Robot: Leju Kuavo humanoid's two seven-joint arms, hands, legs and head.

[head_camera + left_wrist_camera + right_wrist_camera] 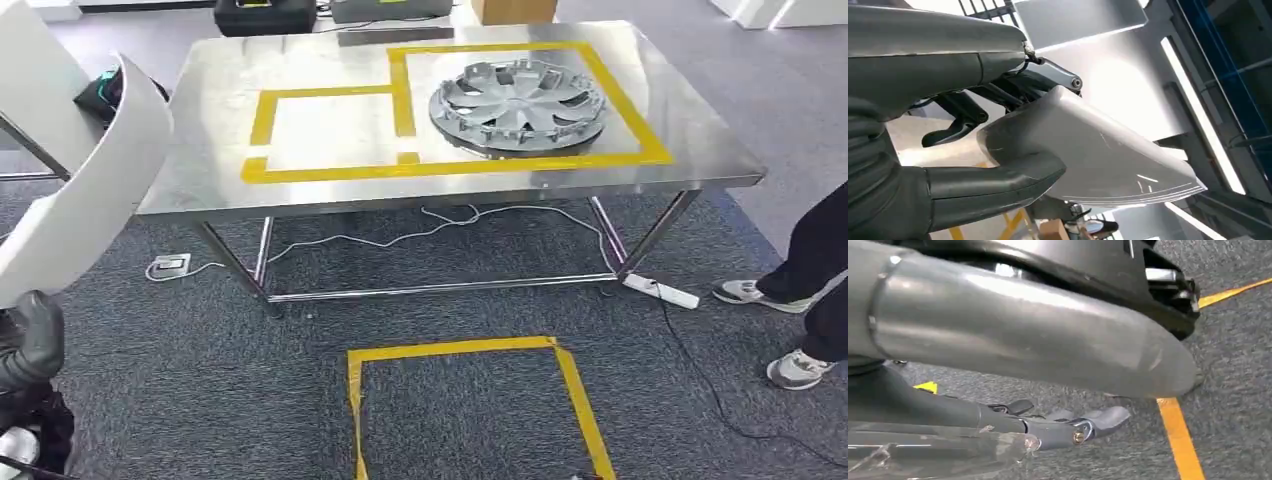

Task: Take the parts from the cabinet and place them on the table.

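Left hand [973, 165] clamped around curved white part [1108, 155], left of table [200, 170].

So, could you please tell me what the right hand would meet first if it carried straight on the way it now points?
Most likely the grey carpet: the right hand hangs empty, fingers apart, with nothing between; depth is unclear.
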